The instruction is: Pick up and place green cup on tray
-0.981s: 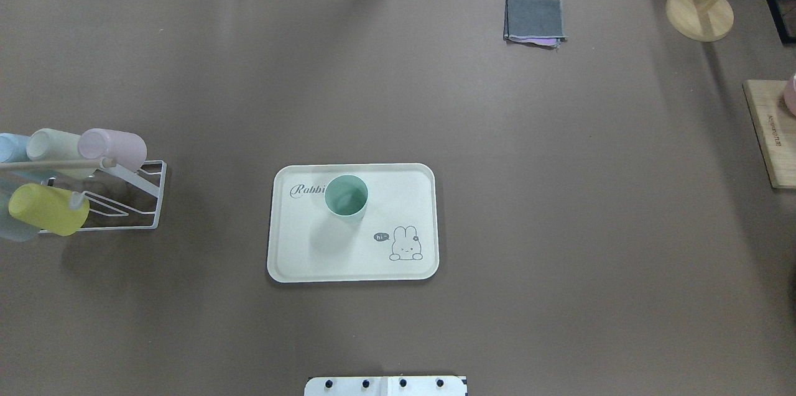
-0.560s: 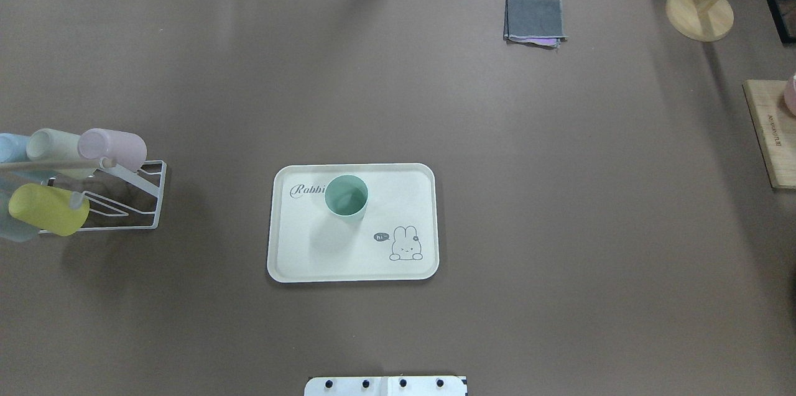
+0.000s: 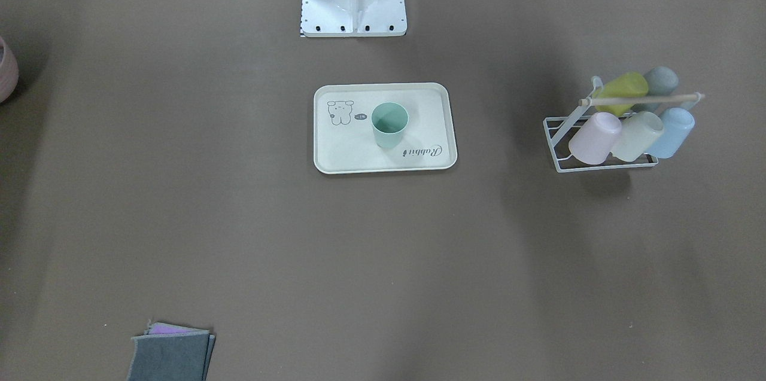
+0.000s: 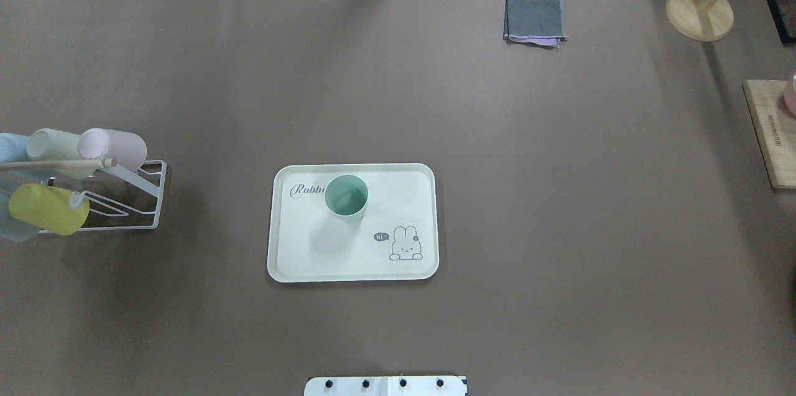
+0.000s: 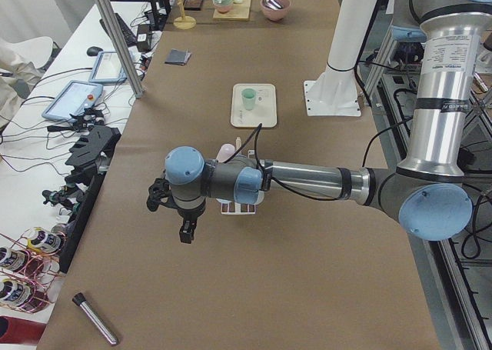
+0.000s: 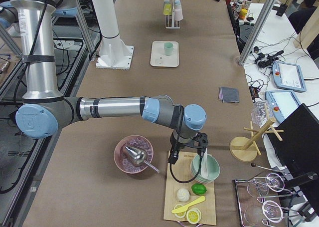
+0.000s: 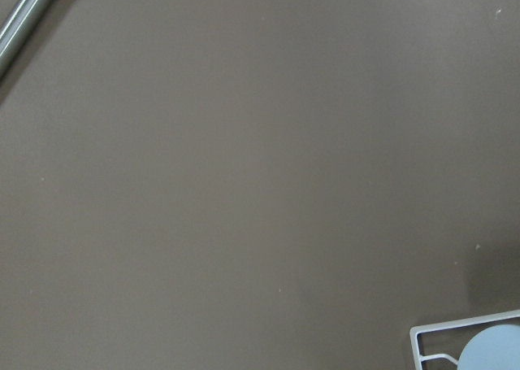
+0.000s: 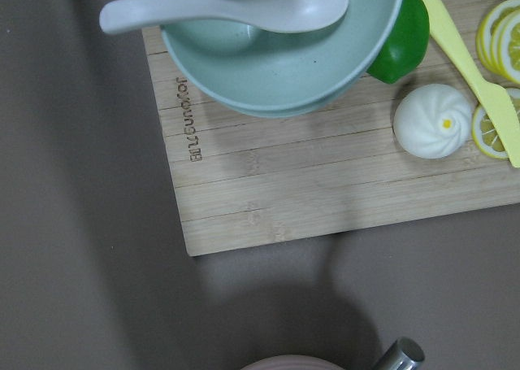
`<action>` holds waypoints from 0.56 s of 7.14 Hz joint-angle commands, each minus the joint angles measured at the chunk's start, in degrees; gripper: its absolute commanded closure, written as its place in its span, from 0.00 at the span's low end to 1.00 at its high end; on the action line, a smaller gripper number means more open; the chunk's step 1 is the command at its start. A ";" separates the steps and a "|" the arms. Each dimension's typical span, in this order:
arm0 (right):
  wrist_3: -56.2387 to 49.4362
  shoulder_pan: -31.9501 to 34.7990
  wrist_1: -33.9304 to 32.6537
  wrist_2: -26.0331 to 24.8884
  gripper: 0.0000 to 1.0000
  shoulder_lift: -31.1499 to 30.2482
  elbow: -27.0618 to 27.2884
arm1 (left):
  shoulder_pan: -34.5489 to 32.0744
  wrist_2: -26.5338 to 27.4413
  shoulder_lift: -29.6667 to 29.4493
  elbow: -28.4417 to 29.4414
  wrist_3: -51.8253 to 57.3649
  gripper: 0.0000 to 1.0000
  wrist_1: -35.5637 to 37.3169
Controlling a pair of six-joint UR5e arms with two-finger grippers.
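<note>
The green cup (image 4: pixel 346 197) stands upright on the cream tray (image 4: pixel 398 197), near the "Rabbit" script; both also show in the front-facing view, cup (image 3: pixel 389 124) on tray (image 3: pixel 347 151). Neither gripper is near them. My left gripper (image 5: pixel 185 233) hangs over bare table beyond the cup rack, far from the tray; I cannot tell whether it is open or shut. My right gripper (image 6: pixel 173 157) hovers at the edge of a wooden board with a mint bowl, far from the tray; it is open.
A white wire rack (image 4: pixel 134 197) with several pastel cups lies left of the tray. A folded grey cloth (image 4: pixel 535 18) and a wooden stand (image 4: pixel 699 10) sit at the far side. A wooden board (image 4: pixel 768 132) is at the right edge. A metal tube (image 5: pixel 96 319) lies near the left end.
</note>
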 commanded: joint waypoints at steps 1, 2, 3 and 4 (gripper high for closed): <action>-0.01 0.00 0.00 0.00 0.00 -0.05 -0.06 | -0.03 0.04 2.32 0.33 0.29 0.02 0.02; -0.01 0.00 0.00 0.00 0.00 -0.05 -0.06 | -0.12 0.04 2.41 0.16 0.28 0.02 0.11; -0.01 0.00 0.00 0.00 0.00 -0.05 -0.06 | -0.38 0.12 2.42 0.16 0.28 0.02 0.29; -0.01 0.00 0.00 0.09 0.00 -0.05 -0.15 | -0.56 0.12 2.50 0.16 0.28 0.02 0.38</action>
